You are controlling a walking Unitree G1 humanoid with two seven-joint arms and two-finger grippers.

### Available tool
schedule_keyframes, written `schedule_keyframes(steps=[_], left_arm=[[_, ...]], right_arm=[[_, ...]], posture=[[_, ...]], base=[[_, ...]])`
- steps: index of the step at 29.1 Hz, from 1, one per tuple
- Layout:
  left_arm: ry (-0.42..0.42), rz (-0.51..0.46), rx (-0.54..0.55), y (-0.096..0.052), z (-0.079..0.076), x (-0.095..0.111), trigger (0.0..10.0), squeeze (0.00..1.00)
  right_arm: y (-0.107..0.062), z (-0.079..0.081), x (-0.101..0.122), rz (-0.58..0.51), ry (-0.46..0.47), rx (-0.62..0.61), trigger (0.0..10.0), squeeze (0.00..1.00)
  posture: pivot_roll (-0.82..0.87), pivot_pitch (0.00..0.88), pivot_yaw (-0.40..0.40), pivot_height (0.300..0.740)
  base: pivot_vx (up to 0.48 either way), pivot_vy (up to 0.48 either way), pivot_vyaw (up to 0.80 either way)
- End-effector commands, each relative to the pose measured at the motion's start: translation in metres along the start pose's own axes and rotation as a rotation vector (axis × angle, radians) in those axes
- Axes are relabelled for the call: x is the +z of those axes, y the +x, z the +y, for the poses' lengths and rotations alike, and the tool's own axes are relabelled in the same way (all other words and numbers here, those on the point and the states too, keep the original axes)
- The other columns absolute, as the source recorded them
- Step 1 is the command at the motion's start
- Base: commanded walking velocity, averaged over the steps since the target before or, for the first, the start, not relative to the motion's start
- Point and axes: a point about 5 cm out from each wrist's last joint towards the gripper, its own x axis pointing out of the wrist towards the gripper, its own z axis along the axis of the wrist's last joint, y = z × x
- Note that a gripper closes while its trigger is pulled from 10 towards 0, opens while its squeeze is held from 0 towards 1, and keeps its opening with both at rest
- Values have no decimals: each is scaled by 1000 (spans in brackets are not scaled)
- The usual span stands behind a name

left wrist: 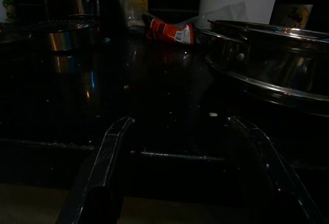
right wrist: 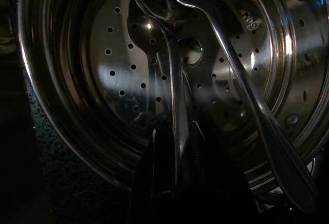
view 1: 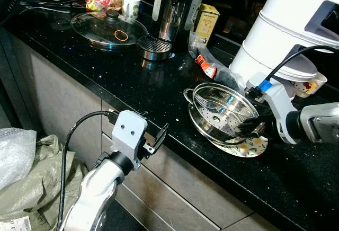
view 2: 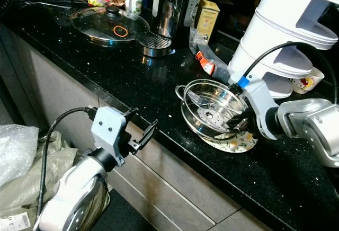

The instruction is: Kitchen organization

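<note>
Black speckled countertop [view 1: 159, 90] carries a steel steamer basket [view 1: 225, 115] set on a floral plate [view 1: 251, 146] near its front edge, before a white appliance [view 1: 288, 24]. Reaching over the basket's rim, the right gripper [right wrist: 177, 142] has its fingers pinched together on the handle of a spoon [right wrist: 169, 54], beside a second utensil [right wrist: 241, 85]. Lifting well likely means rising straight, clear of that neighbour and the rim. At the counter's front edge the left gripper [view 1: 157, 138] hovers, fingers apart.
</note>
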Motion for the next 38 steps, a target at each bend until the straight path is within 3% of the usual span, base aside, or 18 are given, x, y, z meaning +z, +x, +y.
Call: schedule_keyframes(steps=[1,8,13,16,21,24,27,28,29,30,31,32,33,34,37,38], left_arm=[[-13,-1,-14,2,-5,-1,10000,0],[-17,-3,-10,3,-6,0,10000,0],[-18,-3,-11,3,-6,-1,10000,0],[-19,-3,-12,3,-6,-1,10000,0],[-19,-4,-12,3,-6,-1,10000,0],[-20,-3,-12,3,-7,-1,10000,0],[-20,-3,-12,2,-7,-1,10000,0],[-20,-3,-12,2,-7,-1,10000,0],[-21,-4,-12,2,-7,-1,10000,0],[-21,-4,-12,2,-7,-1,10000,0],[-21,-5,-13,2,-7,-1,10000,0],[-21,-6,-13,2,-7,-1,10000,0],[-21,-6,-13,2,-7,-1,10000,0],[-26,-17,-26,2,-8,1,10000,0],[-30,-22,-33,2,-8,2,10000,0],[-35,-28,-46,2,-9,3,10000,0]], right_arm=[[-6,-2,0,-15,4,-3,0,0],[-17,3,17,-165,45,88,0,0],[-18,5,13,-152,39,97,0,0],[-17,16,9,-137,-7,158,0,0],[-18,22,17,-211,-3,214,0,0],[-20,19,29,-323,9,206,0,0],[-20,3,43,-470,47,81,0,0],[-20,3,43,-470,47,81,0,0],[-21,-7,52,-586,87,2,0,0],[-21,-7,52,-586,87,2,0,0],[-23,-12,57,-669,116,-46,0,0],[-25,-16,61,-741,130,-83,7608,0],[-25,-16,61,-741,130,-83,7608,0],[-30,-20,65,-859,164,-120,10000,0],[-32,-19,65,-889,164,-124,10000,0],[-33,-20,65,-916,203,-112,10000,0]], posture=[[109,1,-224,740],[105,3,-228,740],[101,3,-227,740],[99,4,-228,740],[103,0,-231,740],[105,0,-231,740],[104,0,-232,740],[104,0,-232,740],[105,0,-232,740],[105,0,-232,740],[106,0,-231,740],[106,0,-231,740],[106,0,-231,740],[105,0,-230,740],[105,0,-230,740],[105,0,-230,740]], base=[[0,0,0],[0,0,0],[0,0,0],[0,0,0],[0,0,0],[0,0,0],[0,0,0],[0,0,0],[0,0,0],[0,0,0],[0,0,0],[0,0,0],[0,0,0],[0,0,0],[0,0,0],[0,0,0]])
